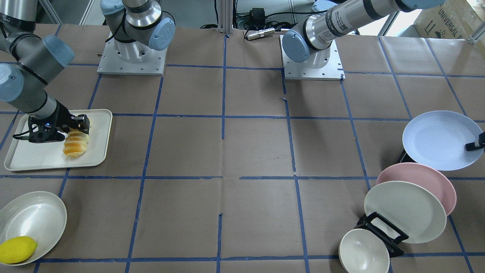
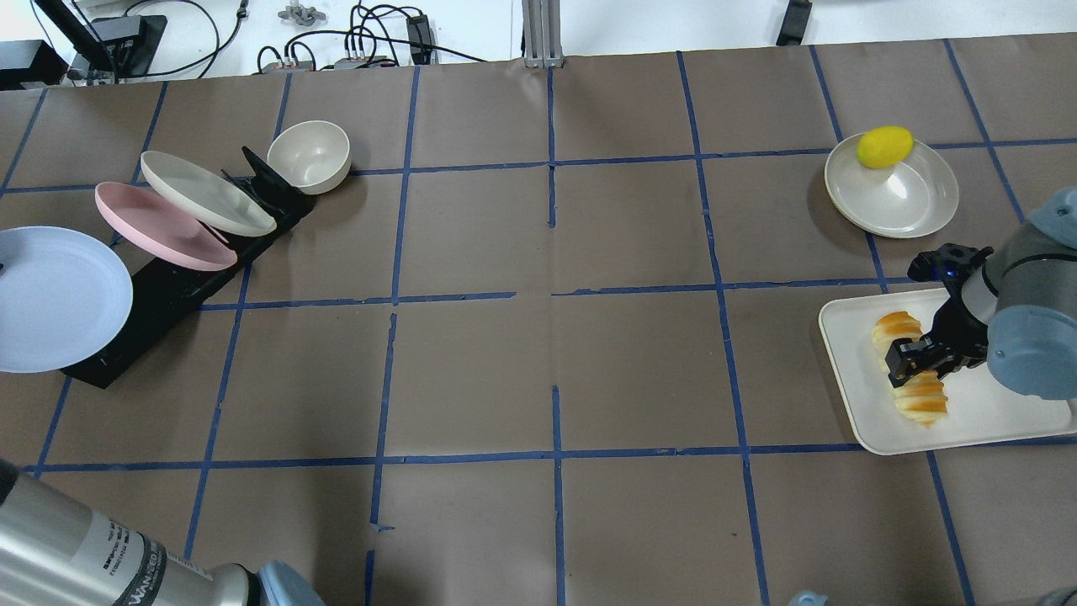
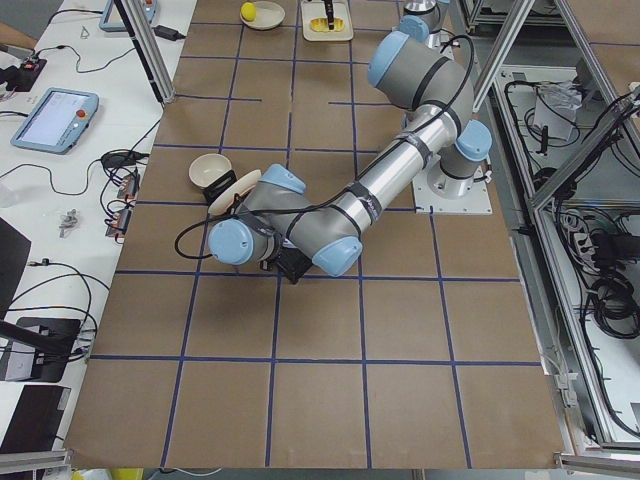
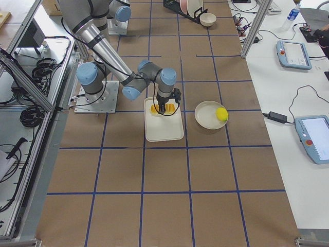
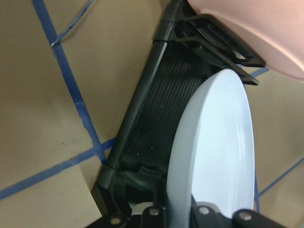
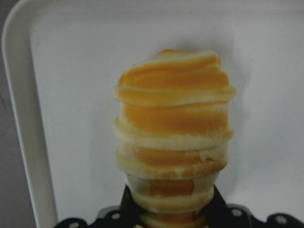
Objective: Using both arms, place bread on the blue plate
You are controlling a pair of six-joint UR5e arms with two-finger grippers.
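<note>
The bread (image 1: 75, 146), a ridged orange-and-cream loaf, lies on a cream tray (image 1: 30, 159) at the robot's right. My right gripper (image 1: 77, 131) comes from the side and is closing across the loaf's middle; the right wrist view shows the bread (image 6: 173, 137) between the black fingers, over the tray (image 6: 71, 71). The blue plate (image 1: 441, 140) leans at the end of a black rack. My left gripper (image 1: 475, 145) is shut on its rim. The left wrist view shows the plate (image 5: 218, 142) edge-on between the fingers.
A pink plate (image 1: 424, 178), a cream plate (image 1: 405, 210) and a cream bowl (image 1: 363, 252) stand along the black rack (image 1: 382, 231). A yellow lemon (image 1: 17, 249) lies in a cream dish (image 1: 38, 216) near the tray. The brown, blue-taped table stretches between the two arms.
</note>
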